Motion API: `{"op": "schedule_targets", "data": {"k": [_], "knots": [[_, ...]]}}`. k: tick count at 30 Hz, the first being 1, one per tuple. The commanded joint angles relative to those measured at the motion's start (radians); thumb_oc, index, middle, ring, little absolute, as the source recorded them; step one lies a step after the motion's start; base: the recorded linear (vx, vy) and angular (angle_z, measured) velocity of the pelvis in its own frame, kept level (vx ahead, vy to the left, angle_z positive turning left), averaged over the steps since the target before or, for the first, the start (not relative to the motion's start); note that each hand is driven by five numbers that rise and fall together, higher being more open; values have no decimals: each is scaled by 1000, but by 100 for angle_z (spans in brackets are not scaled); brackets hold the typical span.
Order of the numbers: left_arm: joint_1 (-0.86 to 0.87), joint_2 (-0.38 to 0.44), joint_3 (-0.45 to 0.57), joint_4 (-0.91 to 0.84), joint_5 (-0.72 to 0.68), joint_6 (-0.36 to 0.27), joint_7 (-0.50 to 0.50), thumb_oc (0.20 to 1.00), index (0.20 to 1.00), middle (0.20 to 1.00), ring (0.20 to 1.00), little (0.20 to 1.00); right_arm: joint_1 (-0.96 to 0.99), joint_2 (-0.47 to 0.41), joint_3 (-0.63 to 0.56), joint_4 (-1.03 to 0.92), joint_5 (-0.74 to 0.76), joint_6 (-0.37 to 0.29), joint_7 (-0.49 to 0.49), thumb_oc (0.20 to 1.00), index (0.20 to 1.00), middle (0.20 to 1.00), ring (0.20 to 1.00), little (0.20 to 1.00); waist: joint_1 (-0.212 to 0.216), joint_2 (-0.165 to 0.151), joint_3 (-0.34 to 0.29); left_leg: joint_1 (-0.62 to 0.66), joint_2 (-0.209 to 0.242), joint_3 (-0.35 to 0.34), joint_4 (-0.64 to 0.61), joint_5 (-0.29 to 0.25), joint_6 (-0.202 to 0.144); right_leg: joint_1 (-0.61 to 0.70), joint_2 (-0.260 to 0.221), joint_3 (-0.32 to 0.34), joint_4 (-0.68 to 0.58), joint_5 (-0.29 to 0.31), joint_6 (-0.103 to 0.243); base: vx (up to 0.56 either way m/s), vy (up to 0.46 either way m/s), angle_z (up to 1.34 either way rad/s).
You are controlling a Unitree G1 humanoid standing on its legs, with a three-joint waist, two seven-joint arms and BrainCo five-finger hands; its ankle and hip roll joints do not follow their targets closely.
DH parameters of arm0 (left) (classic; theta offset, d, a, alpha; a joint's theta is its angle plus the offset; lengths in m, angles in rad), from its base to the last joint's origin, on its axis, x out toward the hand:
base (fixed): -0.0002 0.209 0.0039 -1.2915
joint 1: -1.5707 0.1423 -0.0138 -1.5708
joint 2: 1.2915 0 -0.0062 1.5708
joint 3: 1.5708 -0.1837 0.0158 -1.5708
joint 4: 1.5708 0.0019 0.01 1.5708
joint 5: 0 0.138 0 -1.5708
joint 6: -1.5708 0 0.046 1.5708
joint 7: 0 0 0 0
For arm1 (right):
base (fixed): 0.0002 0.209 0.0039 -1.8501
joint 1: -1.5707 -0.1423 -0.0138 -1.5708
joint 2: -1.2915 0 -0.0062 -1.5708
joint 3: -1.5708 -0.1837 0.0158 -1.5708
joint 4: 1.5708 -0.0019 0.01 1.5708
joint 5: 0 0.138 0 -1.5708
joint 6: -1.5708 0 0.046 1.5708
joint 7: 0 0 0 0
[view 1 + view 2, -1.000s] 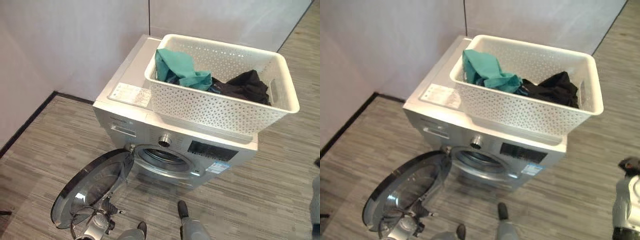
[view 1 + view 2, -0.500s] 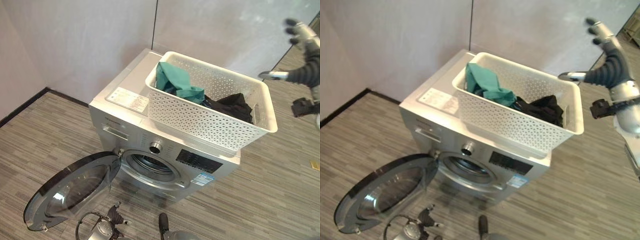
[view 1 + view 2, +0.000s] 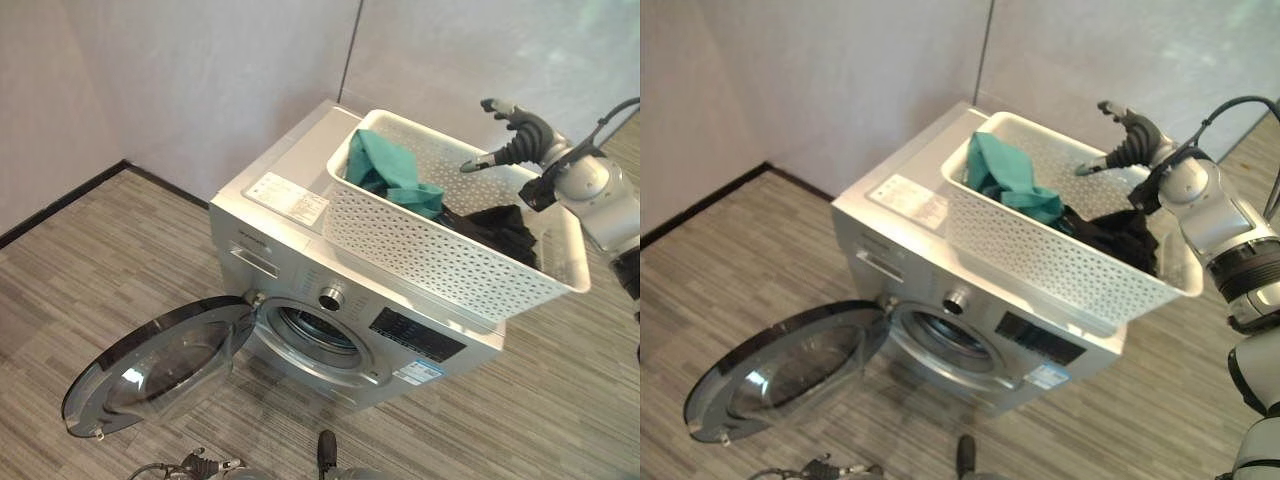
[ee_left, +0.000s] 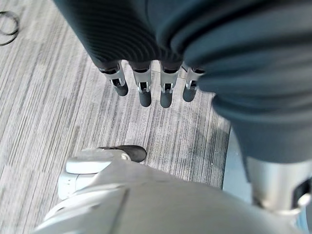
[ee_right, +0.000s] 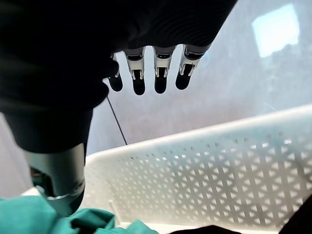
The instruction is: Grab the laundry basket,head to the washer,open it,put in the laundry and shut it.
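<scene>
On the grey plank floor (image 3: 90, 260) the washer (image 3: 300, 270) stands door (image 3: 150, 365) open, basket (image 3: 450, 250) on top; the right hand (image 3: 515, 135) hovers above it, fingers spread, holding nothing.

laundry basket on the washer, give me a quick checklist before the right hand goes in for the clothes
1. Washer door swung fully open, drum opening unblocked: ok.
2. Laundry basket resting on the washer top: ok, though its right end overhangs the edge.
3. Laundry within reach in the basket, green garment and black garment: ok.
4. Right hand above the basket with fingers straight, holding nothing: ok.
5. Left hand free, fingers straight over the floor: ok.
6. Drum empty inside: cannot tell.
</scene>
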Motion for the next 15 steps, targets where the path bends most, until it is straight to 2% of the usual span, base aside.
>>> {"op": "schedule_targets", "data": {"k": [1,3,12,15], "knots": [[-6,8,-23,34,-3,2,0,1000,1000,1000,1000,1000,-105,-71,37,-15,-26,-5,19,1000,1000,1000,1000,1000,11,-34,32,-43,0,-2,-23,19,47,10,-74,-57,62,-114,55,9,-23,7],[-5,7,-23,38,-2,2,-2,1000,1000,1000,1000,1000,-101,-76,50,-25,-26,-9,31,1000,1000,1000,1000,1000,13,-38,36,-48,1,-5,-19,19,45,8,-74,-61,66,-117,53,9,-18,10],[-14,8,-68,6,58,-6,-40,1000,1000,1000,1000,1000,-82,-250,201,-197,10,-44,162,1000,1000,1000,1000,1000,17,-71,48,-52,12,-18,-22,22,31,11,-66,-86,77,-136,54,10,-11,8],[-21,15,-64,-6,55,-12,-42,1000,1000,1000,1000,1000,-92,-271,245,-210,10,-51,190,1000,1000,1000,1000,1000,21,-79,51,-48,16,-17,-26,21,29,12,-63,-88,75,-133,54,0,0,0]]}}
